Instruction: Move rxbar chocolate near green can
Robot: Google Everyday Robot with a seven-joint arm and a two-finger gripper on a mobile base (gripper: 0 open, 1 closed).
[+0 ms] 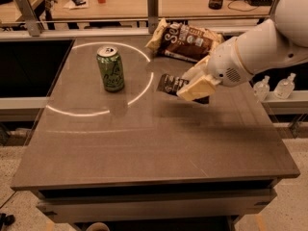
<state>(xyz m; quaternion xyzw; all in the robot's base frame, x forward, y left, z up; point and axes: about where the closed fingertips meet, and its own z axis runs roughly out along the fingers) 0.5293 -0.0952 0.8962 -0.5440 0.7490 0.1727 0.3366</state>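
The green can (110, 68) stands upright at the back left of the brown table (144, 143). The rxbar chocolate (172, 85) is a flat dark bar with white lettering, held a little above the table right of the can. My gripper (196, 83) reaches in from the right on a white arm and is shut on the bar's right half; its cream fingers (198, 88) cover the bar's middle. A gap of about one can-height lies between bar and can.
A crinkly brown-and-cream snack bag (185, 42) lies at the table's back edge, just behind the gripper. A bright ring of light marks the tabletop around the can. Two small bottles (274, 87) stand on a ledge at the right. A desk with clutter is behind.
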